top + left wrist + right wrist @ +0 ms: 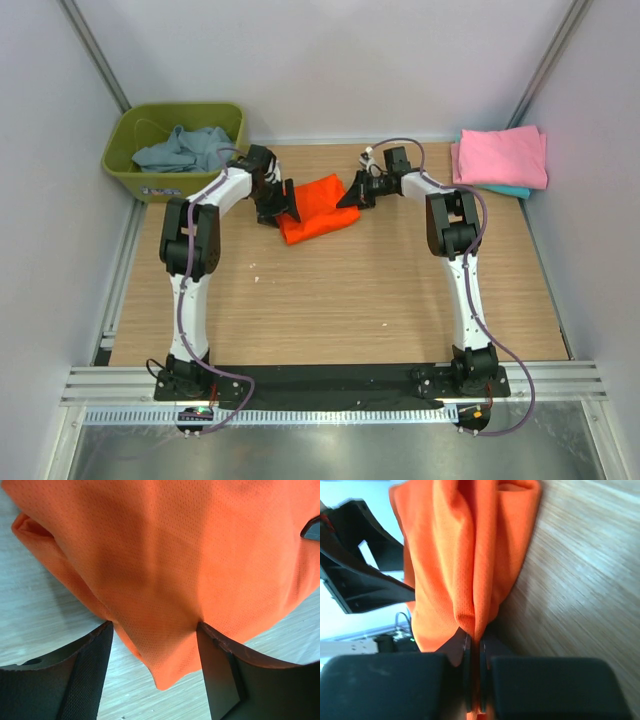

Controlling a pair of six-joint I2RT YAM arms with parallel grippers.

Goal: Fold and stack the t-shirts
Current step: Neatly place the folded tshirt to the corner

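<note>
Four t-shirts are in view, one of each colour, with one tub and two tools. The orange t-shirt [318, 210] lies bunched on the desk [330, 300] in the upper middle of the overhead frame. The pink t-shirt [500, 155] sits folded at the upper right, on top of the teal t-shirt [508, 190], of which only an edge shows. The blue-grey t-shirt [190, 148] is crumpled inside the olive tub [165, 186] at the upper left.

The orange t-shirt's long axis runs across the frame, tilted a little upward to the right, and it lies directly between the two tools. The left tool [283, 212] touches its left end and the right tool [350, 195] its upper right end, so neither arm is clearly nearer.

The two grips differ. In the right wrist view the right tool's fingers are pressed together on a gathered fold of orange cloth, which bunches outward from the pinch. In the left wrist view the left tool's fingers [85, 670] stand apart, with a corner of the cloth lying in the gap between them and nothing gripped.

The coming move probably turns on the right end. The corner lies just ahead of and between the left fingers, but they likely stay open and move away while the right arm alone takes the shirt to the right. With only the right end held, the cloth would likely drag and twist.
</note>
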